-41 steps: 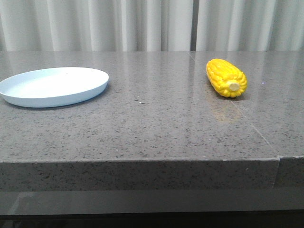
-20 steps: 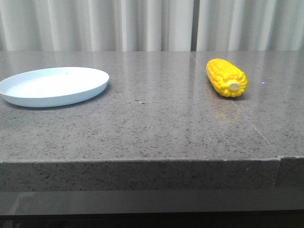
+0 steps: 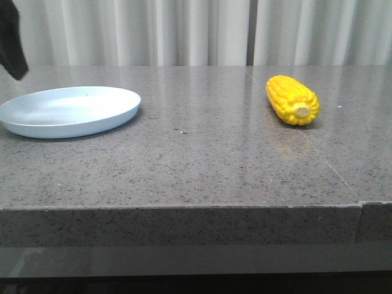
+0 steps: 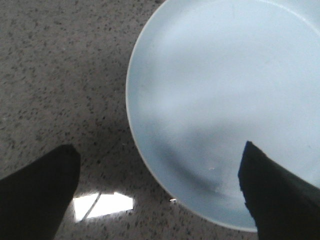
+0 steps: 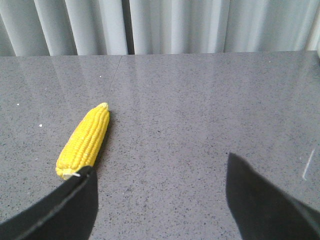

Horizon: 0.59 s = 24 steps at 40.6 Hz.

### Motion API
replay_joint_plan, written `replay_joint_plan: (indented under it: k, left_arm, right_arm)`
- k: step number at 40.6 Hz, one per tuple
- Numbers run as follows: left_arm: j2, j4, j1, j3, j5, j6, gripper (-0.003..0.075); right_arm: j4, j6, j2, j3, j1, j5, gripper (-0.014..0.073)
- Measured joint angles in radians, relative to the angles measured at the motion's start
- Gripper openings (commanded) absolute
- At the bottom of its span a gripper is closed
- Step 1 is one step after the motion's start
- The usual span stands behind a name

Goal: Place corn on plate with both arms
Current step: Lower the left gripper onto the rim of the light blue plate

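A: So, corn [image 3: 293, 100] location?

B: Lying flat on the grey table [image 3: 202, 159], right side, pale stub end facing the camera. Well apart from the plate [image 3: 69, 111], which sits far left. Nothing touching the corn.

A: Grippers?

B: Left gripper [image 4: 159, 192] hangs over the near rim of the plate, fingers spread wide, nothing between them. In the front view only a dark bit of it shows at the top left. Right gripper [image 5: 159, 200] faces the corn from behind the stub end, fingers wide apart, empty, both fingertips well away from the stub.

A: How will it handle?

B: My guess: stiff, light, rounded, so it can roll. Kernel rows probably give some grip, but the surface looks glossy, maybe slick.

A: Where to hold?

B: Across the thick middle, fingers on opposite sides. Avoid the tapered tip, it would likely squirt out.
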Motion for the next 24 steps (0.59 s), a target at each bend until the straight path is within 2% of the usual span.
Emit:
replay_joint_plan:
  k: [8,19,24]
  left_arm:
    - [0.135,-0.005,-0.006,-0.088,0.04,-0.006,0.0617]
    - [0.212,-0.005,-0.006,-0.103,0.044,-0.016,0.0616]
    - [0.212,-0.005,-0.006,-0.105,0.044,-0.017,0.0533]
  right_arm:
    - [0.0,0.0,0.0,0.0,0.0,0.0,0.0561]
    - [0.0,0.0,0.0,0.0,0.0,0.0,0.0561]
    - [0.0,0.0,0.0,0.0,0.0,0.0,0.0561]
